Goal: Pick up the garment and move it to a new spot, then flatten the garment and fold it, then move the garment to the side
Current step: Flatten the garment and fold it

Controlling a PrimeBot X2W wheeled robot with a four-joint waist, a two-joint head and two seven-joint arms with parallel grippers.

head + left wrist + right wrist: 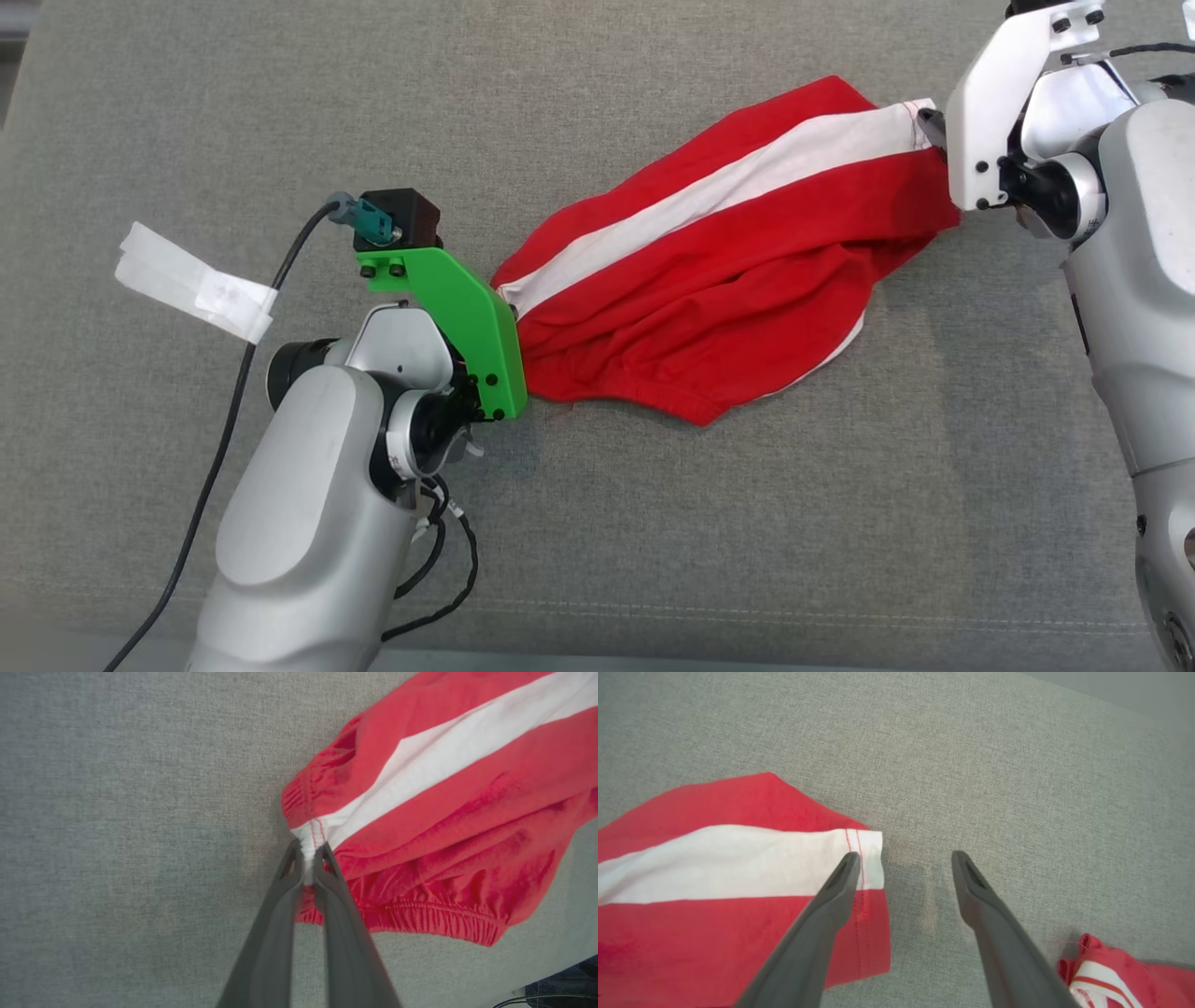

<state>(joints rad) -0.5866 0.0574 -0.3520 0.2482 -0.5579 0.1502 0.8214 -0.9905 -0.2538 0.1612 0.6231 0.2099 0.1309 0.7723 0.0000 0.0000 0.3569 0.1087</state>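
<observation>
Red garment (709, 271) with a white stripe lies crumpled on the grey surface (653, 523). My left gripper (308, 851) pinches its left end; my right gripper (906, 858) stands spread at its right hem.

The red garment (747, 271) with 1 white stripe lies rumpled on grey fabric (653, 523), its elastic hem gathered.

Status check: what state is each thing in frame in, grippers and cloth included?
garment: unfolded, bunched and wrinkled, lying on the grey surface.
left gripper: fingers shut on the garment's white-stripe edge.
right gripper: fingers open, one over the garment's far hem, the other over bare surface.
white tape: crinkled, lying apart from the garment.
second red-and-white cloth: crumpled, not gripped.
</observation>
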